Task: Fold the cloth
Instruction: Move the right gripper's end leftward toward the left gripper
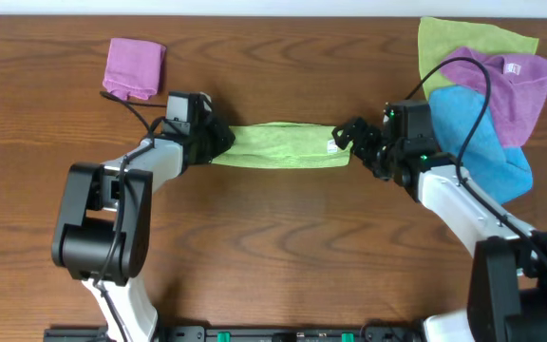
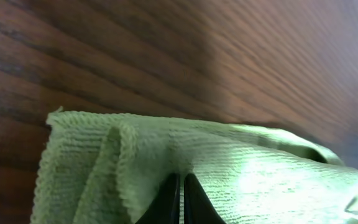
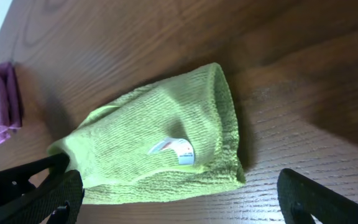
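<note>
The wooden table [image 1: 283,237] fills the overhead view, with one arm at each side of it. In the far right corner lies a pile of three cloths: a duller yellow-green cloth [image 1: 454,43], a purple cloth [image 1: 516,90] and a blue cloth [image 1: 487,142].

The cloth [image 1: 283,145] lies in the middle of the table as a long narrow band, folded along its length, and it reaches from one gripper to the other. A small folded purple cloth [image 1: 134,68] lies apart at the far left.

The left gripper [image 1: 218,141] is at the left end of the band. Its fingers [image 2: 180,199] are pressed together on the cloth there.

The right gripper [image 1: 349,133] is at the right end with its fingers spread wide. This end lies between them and is not gripped. The white tag [image 3: 176,148] sits on this end.
</note>
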Available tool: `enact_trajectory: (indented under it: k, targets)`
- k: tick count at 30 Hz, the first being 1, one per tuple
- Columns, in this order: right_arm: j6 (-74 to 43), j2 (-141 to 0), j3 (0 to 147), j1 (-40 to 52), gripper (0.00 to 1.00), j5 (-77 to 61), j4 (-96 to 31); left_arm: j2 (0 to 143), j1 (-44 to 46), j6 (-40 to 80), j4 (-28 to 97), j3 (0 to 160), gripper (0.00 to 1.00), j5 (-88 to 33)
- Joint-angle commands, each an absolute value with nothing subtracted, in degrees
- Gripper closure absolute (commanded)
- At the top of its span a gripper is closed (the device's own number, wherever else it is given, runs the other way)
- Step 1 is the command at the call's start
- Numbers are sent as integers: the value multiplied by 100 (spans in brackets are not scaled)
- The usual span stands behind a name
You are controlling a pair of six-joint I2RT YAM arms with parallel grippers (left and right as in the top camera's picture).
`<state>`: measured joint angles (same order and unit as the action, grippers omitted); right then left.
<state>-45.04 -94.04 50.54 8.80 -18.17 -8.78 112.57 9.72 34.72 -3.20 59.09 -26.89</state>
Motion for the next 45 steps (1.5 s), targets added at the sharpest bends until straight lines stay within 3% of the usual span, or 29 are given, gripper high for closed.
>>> enact_trajectory:
  k: [1,18,24,30,33,38,45]
  targets:
    - [-4670,-9627,5116,856,1,-1874,-814,11380,989,3474,-298,6040,94,-2495]
    - [-5078,-10847,5116,1413,3,-2143,539,11378,987,3426,255,6055,94,-2353]
    - [-5006,-11015,5116,1623,25,-1780,690,11375,961,3426,279,6055,94,-2359]
    - [-4740,-11017,5116,1638,67,-1457,849,11375,923,3426,364,6055,94,-2381]
    - [-4595,-11015,5116,1640,96,-1461,1125,11375,917,3426,421,6058,94,-2383]
    - [-4403,-10921,5127,1638,99,-1647,1610,11340,882,3426,499,6062,94,-2401]
    - [-4147,-10304,5140,1671,99,-1651,1203,11168,814,3223,596,6160,94,-2392]
